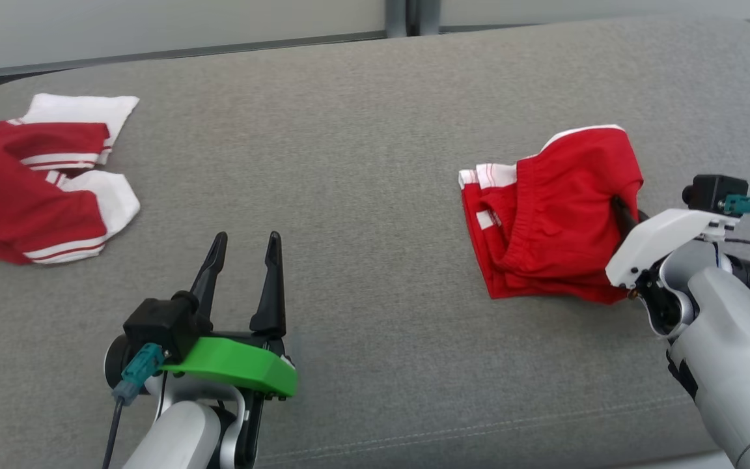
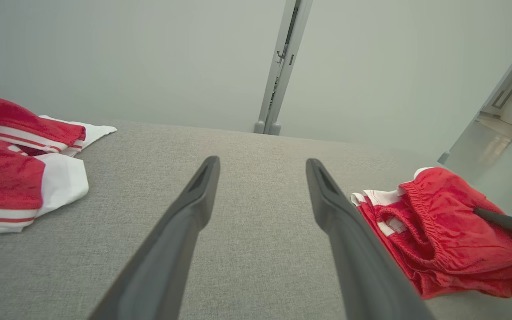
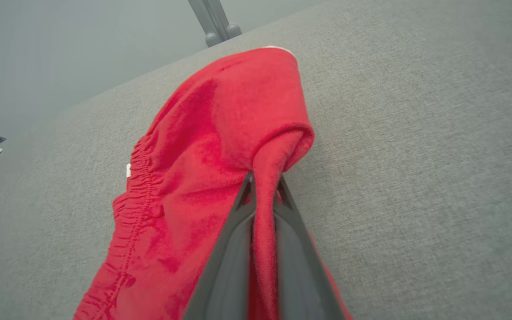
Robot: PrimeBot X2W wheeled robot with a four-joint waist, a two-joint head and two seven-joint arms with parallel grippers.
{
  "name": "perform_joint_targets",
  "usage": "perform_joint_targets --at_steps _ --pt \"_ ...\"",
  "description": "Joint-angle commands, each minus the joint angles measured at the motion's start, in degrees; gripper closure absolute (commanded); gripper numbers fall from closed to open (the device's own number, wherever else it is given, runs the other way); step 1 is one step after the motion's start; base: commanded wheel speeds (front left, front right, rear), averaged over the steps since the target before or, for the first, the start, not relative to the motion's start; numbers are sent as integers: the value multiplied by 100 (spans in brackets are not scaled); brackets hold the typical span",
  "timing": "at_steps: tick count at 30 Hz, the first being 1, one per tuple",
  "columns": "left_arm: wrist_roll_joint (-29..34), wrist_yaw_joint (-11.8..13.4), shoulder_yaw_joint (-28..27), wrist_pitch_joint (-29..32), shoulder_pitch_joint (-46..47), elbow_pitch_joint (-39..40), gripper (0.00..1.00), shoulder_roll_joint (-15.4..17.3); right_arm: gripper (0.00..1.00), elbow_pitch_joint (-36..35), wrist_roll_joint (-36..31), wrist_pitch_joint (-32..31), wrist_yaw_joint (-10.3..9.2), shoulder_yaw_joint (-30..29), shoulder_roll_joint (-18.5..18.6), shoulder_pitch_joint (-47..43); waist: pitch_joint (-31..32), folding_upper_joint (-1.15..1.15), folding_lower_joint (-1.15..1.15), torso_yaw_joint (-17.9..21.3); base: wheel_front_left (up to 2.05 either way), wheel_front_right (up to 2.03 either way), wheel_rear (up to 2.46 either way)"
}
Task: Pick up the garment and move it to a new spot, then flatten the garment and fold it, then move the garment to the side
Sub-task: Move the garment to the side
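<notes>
Right wrist view: garment point(image 3: 202, 146) in tool point(image 3: 262, 186)

A grey woven cushion point(image 1: 375, 130) spreads beneath and ahead of the left pincer point(image 1: 247, 236), its far corners rounded. A stitched seam point(image 1: 479, 428) runs behind the pincer. Beyond the fingertips rises a plain pale wall point(image 2: 105, 53), split by a grey upright post point(image 2: 282, 66). Far to the pincer's right, a glossy floor point(image 2: 474, 155) reflects soft light.

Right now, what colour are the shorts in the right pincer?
The shorts are red with white trim; best in head view.
</notes>
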State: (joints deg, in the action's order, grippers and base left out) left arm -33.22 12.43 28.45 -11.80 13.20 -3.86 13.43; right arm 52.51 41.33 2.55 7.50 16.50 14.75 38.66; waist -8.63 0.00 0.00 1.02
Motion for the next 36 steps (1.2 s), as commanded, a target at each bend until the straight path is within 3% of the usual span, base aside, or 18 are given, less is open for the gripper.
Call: perform_joint_targets --at_steps 1,8,13,30,36 --pt "31 20 -11 3 118 39 0 48 100 17 48 43 -2 21 28 134 -342 0 0 538 0 0 0" --pt "160 78 -23 160 363 288 0 200 100 115 37 77 -2 253 193 808 -827 0 0 1019 0 0 0" --pt "297 113 -9 319 667 519 0 319 100 234 -17 188 -2 453 348 1395 -1248 0 0 1134 0 0 0" --pt "733 329 7 883 1283 1580 0 711 100 1205 -143 658 -2 658 1388 2789 -2365 0 0 841 0 0 0" --pt "847 414 38 1022 1362 1907 0 771 100 1574 -358 790 -2 753 1598 3082 -2537 0 0 773 0 0 0"
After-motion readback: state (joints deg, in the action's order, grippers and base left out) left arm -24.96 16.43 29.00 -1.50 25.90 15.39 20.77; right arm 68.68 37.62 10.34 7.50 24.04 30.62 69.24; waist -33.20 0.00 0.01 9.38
